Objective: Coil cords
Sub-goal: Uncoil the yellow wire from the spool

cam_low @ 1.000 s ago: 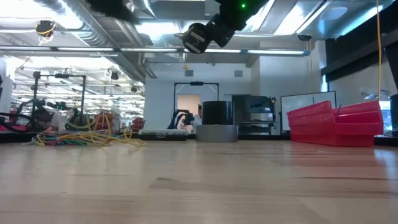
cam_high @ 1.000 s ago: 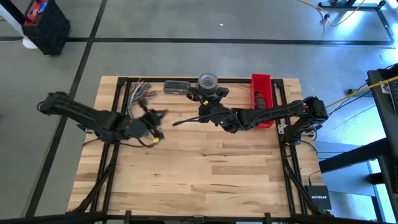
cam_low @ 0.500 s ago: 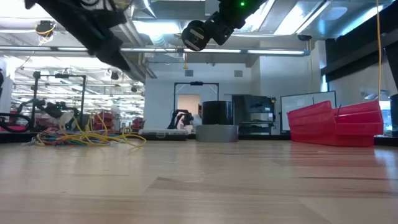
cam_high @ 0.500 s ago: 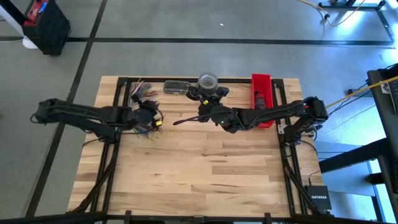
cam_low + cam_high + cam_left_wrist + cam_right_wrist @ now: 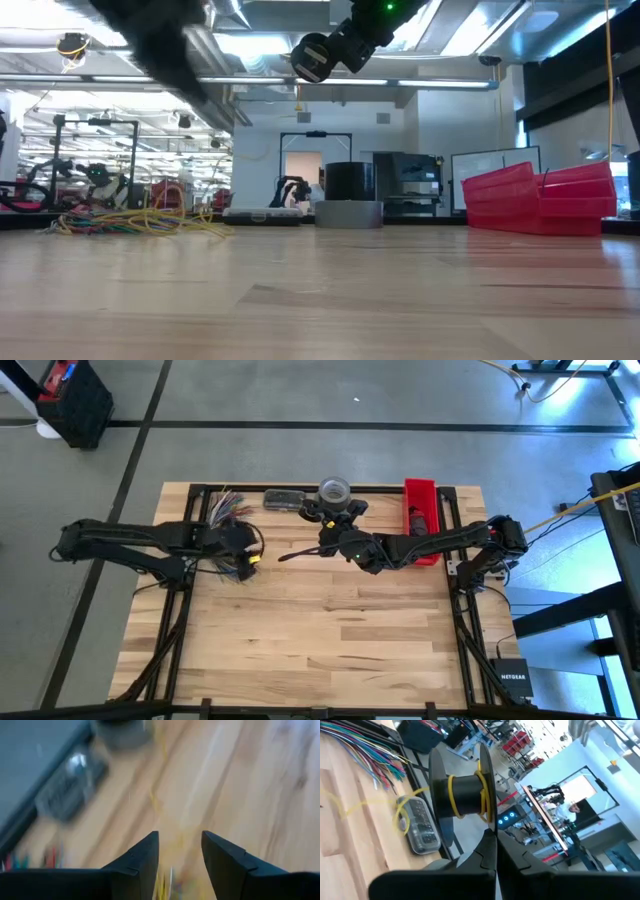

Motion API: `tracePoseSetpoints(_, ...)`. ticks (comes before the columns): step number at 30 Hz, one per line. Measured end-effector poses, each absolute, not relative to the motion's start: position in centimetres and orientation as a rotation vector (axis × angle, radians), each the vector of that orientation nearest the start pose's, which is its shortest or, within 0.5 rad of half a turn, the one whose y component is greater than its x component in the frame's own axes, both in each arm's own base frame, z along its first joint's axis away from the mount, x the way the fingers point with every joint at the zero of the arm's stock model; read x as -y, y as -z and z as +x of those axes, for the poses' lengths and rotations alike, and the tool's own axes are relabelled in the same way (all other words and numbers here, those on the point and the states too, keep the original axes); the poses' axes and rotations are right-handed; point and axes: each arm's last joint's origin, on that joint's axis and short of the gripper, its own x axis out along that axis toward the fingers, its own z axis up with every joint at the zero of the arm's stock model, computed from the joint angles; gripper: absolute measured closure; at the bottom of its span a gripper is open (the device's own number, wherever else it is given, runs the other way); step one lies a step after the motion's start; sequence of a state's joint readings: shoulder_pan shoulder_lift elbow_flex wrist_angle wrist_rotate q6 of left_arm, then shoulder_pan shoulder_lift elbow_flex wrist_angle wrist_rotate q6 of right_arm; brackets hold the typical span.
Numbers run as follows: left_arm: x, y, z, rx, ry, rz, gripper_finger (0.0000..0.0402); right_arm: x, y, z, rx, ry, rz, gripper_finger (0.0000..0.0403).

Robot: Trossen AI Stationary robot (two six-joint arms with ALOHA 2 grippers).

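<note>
The cords [image 5: 226, 510] lie in a loose multicoloured tangle at about ten o'clock on the bench [image 5: 330, 650], near its far left corner, with their coloured ends fanned toward the back edge. From table height the same heap [image 5: 130, 222] rests flat on the wood, yellow strands trailing out to one side. The left gripper [image 5: 243, 556] hangs just at the near edge of that tangle, its fingers [image 5: 142, 862] spread apart with a clear gap between them and nothing held in it; a few yellow strands show blurred on the wood under the gap.

The right gripper [image 5: 329, 514] sits near the twelve o'clock part of the bench, reaching in from the right side, its fingers [image 5: 492, 852] pressed together. Its wrist view shows a black spool [image 5: 462, 795] with yellow cord wound round the hub right in front of the tips, though I cannot tell whether they grip it. Beyond the spool a small clear-lidded case of parts lies on the wood with a yellow strand looped over it.

At the back edge a grey tape roll [image 5: 333, 490] stands at twelve o'clock, and a red bin [image 5: 421, 520] sits at about one o'clock.
</note>
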State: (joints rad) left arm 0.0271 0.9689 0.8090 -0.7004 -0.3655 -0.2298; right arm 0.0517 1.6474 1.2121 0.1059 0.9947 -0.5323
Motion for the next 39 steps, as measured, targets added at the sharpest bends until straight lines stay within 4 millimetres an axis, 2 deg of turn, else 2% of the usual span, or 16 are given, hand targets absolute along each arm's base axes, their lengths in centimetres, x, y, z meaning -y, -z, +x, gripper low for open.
tracePoseSetpoints(4, -1.0, -27.9, 19.8, -0.542, -0.425, 0.056, 0.0259, 0.5, -29.1, 36.8, -0.525, 0.801, -0.645, 0.0402)
tracePoseSetpoints(7, -1.1, -27.4, 21.1, -0.358, -0.415, 0.114, 0.0259, 0.4, -29.1, 36.9, -0.505, 0.781, -0.622, 0.0402)
tracePoseSetpoints(11, -1.8, -26.5, 22.1, -0.229, -0.447, 0.107, 0.0259, 0.4, -29.2, 37.0, -0.487, 0.76, -0.612, 0.0402)
tracePoseSetpoints(22, -4.1, -25.4, 23.8, -0.152, -0.439, 0.035, 0.0259, 0.3, -29.4, 37.2, -0.459, 0.716, -0.6, 0.0402)
tracePoseSetpoints(28, -4.4, -25.6, 23.8, -0.135, -0.452, 0.032, 0.0262, 0.2, -29.4, 37.3, -0.44, 0.675, -0.592, 0.0402)
tracePoseSetpoints(32, -4.5, -25.6, 23.8, -0.137, -0.454, 0.043, 0.0298, 0.2, -29.4, 37.3, -0.439, 0.675, -0.592, 0.0402)
tracePoseSetpoints(37, -4.3, -25.6, 23.8, -0.153, -0.443, 0.095, 0.0384, 0.2, -29.4, 37.3, -0.439, 0.674, -0.592, 0.0402)
tracePoseSetpoints(39, -4.2, -25.6, 23.8, -0.152, -0.438, 0.101, 0.0393, 0.2, -29.4, 37.3, -0.439, 0.674, -0.592, 0.0402)
